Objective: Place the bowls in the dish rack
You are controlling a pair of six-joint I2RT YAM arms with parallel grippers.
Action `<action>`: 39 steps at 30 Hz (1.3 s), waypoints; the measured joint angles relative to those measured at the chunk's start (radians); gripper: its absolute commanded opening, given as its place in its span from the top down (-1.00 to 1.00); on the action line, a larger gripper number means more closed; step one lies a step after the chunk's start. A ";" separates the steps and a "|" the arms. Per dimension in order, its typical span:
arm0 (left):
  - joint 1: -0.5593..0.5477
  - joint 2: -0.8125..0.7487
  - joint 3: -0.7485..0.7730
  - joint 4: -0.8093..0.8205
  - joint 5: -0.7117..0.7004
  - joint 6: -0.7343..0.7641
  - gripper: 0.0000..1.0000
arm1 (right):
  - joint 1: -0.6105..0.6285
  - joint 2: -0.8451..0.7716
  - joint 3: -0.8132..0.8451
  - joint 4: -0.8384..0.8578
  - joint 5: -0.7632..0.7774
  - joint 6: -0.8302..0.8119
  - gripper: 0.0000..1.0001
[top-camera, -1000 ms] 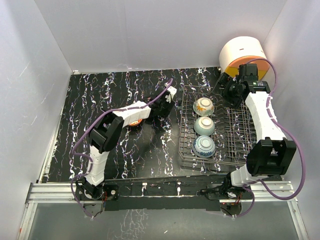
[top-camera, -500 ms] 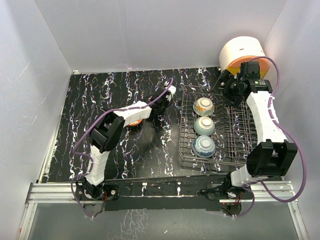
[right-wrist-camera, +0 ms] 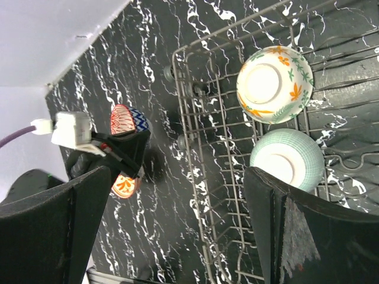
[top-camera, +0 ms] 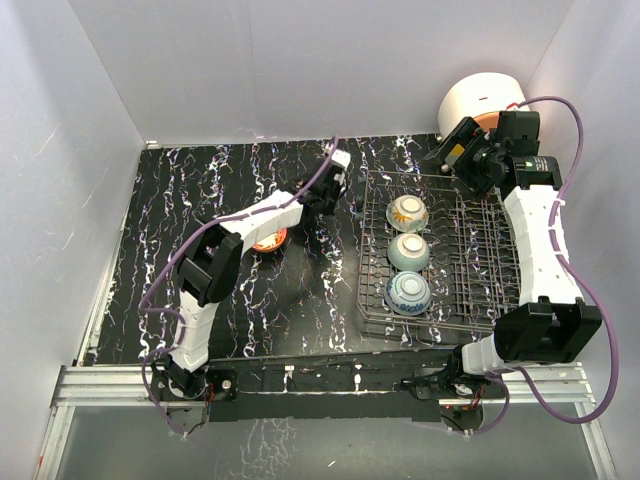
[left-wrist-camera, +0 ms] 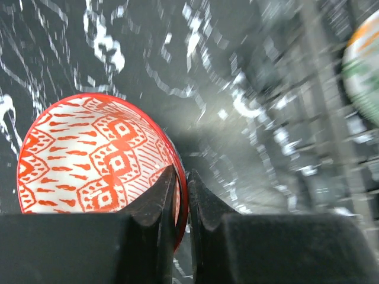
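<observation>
The left gripper (left-wrist-camera: pixel 180 177) pinches the rim of a red-patterned bowl (left-wrist-camera: pixel 98 157), 1 finger inside and 1 outside. It holds the bowl tipped on edge above the black marbled counter (top-camera: pixel 200 200), just left of the grey wire dish rack (top-camera: pixel 465 270). Whether the bowl is clear of the counter cannot be told. An orange-red bowl (top-camera: pixel 270 240) sits on the counter near the gripper, partly under the left arm. In the rack, 3 bowls stand in a row along its left side: a flower-painted bowl (top-camera: pixel 408 212) farthest back, a pale teal bowl (top-camera: pixel 408 251) in the middle and a blue-patterned bowl (top-camera: pixel 408 292) nearest. The right gripper (right-wrist-camera: pixel 177 171), fingers spread wide and holding nothing, hangs above the rack's far right corner beside the rounded white-and-orange drawer unit (top-camera: pixel 480 95).
</observation>
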 measured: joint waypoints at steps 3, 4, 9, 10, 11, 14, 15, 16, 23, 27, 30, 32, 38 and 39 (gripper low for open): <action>0.000 -0.023 0.084 -0.005 0.044 -0.066 1.00 | -0.006 -0.015 0.000 0.024 -0.005 0.031 -0.97; 0.000 -0.034 0.111 -0.004 0.061 -0.093 1.00 | -0.007 -0.020 0.000 0.034 -0.008 0.044 -0.97; 0.000 -0.135 0.157 0.027 0.148 -0.246 1.00 | -0.021 -0.040 0.000 0.106 -0.033 0.103 -0.97; 0.000 -0.156 0.156 0.034 0.166 -0.282 1.00 | -0.023 -0.040 0.000 0.126 -0.039 0.116 -0.97; 0.000 -0.177 0.153 0.048 0.187 -0.318 1.00 | -0.026 -0.040 0.000 0.146 -0.047 0.129 -0.97; 0.000 -0.234 0.119 0.118 0.256 -0.432 1.00 | -0.028 -0.040 0.000 0.219 -0.082 0.175 -0.97; 0.000 -0.249 0.101 0.150 0.280 -0.472 1.00 | -0.028 -0.040 0.000 0.248 -0.098 0.192 -0.97; 0.002 -0.265 0.076 0.191 0.308 -0.521 1.00 | -0.029 -0.040 0.000 0.272 -0.111 0.207 -0.97; 0.002 -0.247 -0.085 0.509 0.495 -0.893 1.00 | -0.030 -0.041 0.004 0.452 -0.241 0.267 -0.97; 0.000 -0.146 -0.082 0.654 0.570 -1.072 1.00 | -0.032 -0.026 0.075 0.480 -0.324 0.255 -0.97; -0.009 -0.047 -0.040 0.728 0.605 -1.184 1.00 | -0.032 -0.026 0.121 0.499 -0.377 0.239 -0.97; -0.020 0.040 0.029 0.760 0.622 -1.246 1.00 | -0.032 -0.025 0.143 0.504 -0.412 0.222 -0.97; -0.097 0.304 0.315 0.816 0.652 -1.398 1.00 | -0.032 -0.008 0.219 0.490 -0.518 0.143 -0.86; -0.115 0.349 0.370 0.825 0.656 -1.425 1.00 | -0.032 -0.006 0.224 0.486 -0.529 0.134 -0.93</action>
